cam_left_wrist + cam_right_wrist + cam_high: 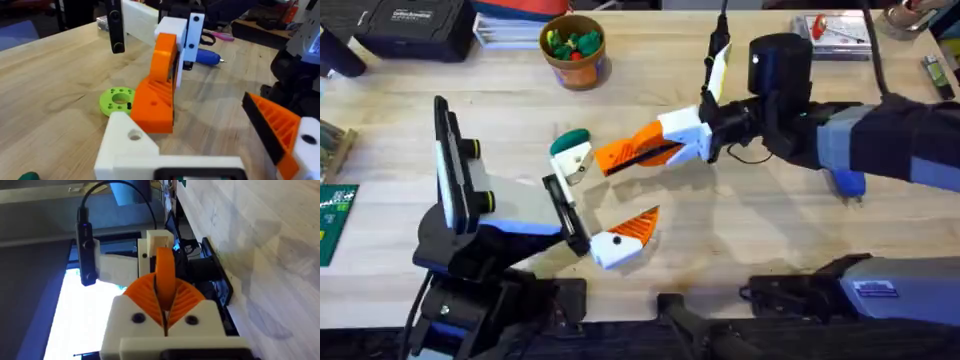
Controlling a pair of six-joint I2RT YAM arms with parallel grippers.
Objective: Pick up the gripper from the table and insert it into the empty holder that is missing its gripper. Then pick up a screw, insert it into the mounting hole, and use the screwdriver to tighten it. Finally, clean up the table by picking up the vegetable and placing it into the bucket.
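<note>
- Two arms meet mid-desk [740,250].
- Right claw [620,155] is closed on the gripper [156,102], the loose orange wedge pinched between its pads, tip lowered against the holder [131,145].
- Left claw [605,215] is spread wide, grasping nothing.
- Vegetable [570,141] lies beside the holder; bucket [574,49] and screwdriver [207,57] sit apart.

Light wooden table [800,230], black case [415,25] at far edge, evenly lit

Lime disc [118,100] w/ holes flat on wood table [740,220]. Black case [415,27] at far left edge, green board [334,222] left.
</note>
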